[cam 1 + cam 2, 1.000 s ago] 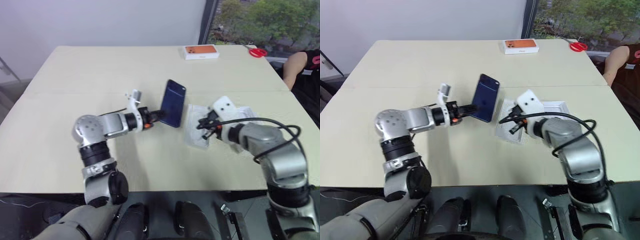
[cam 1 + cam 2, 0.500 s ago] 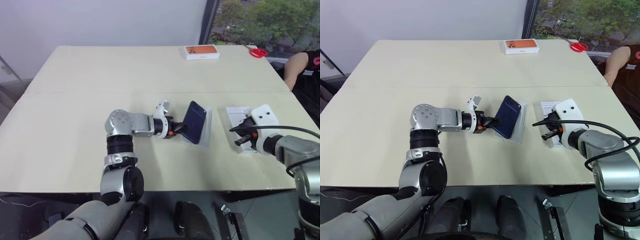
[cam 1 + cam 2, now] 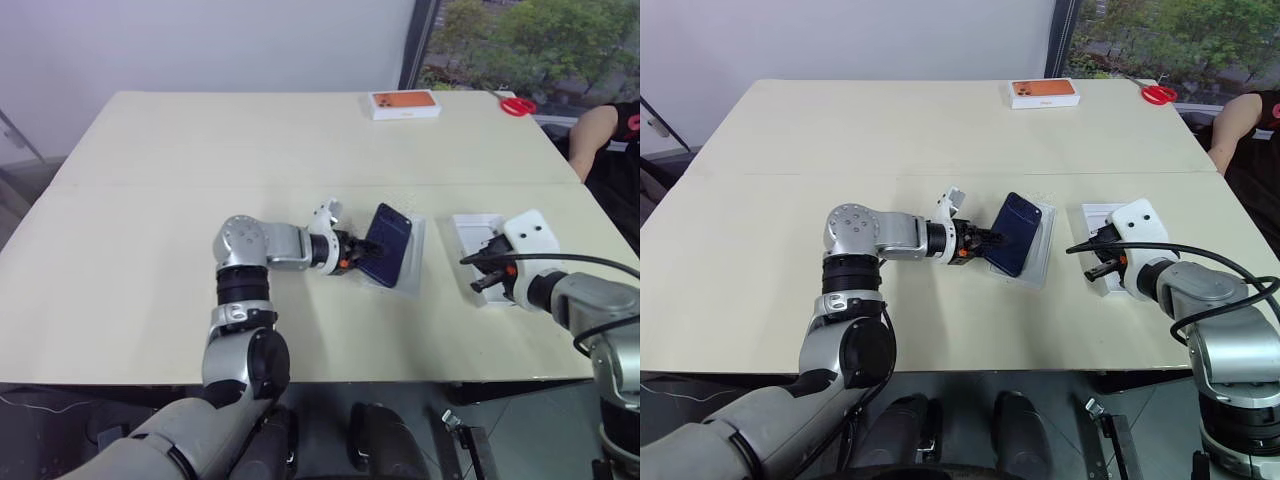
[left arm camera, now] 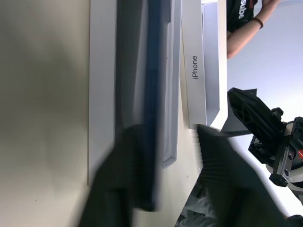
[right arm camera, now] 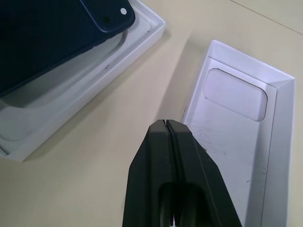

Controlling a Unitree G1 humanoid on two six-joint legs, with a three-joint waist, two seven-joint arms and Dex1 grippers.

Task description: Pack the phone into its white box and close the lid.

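Left eye view: the phone (image 3: 385, 245) tilts lengthwise in the white box (image 3: 409, 262) — left jaws parted, right jaws closed empty.

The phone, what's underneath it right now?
The phone lies tilted over the open white box, one edge raised by the left gripper. The box floor beneath it is mostly covered.

head stereo overlooking table (image 3: 150, 150), close wrist views

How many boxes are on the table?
3. One white box sits mid-table under the phone. Another white one lies by the right gripper. An orange-printed box rests at the far edge. More could be hidden.
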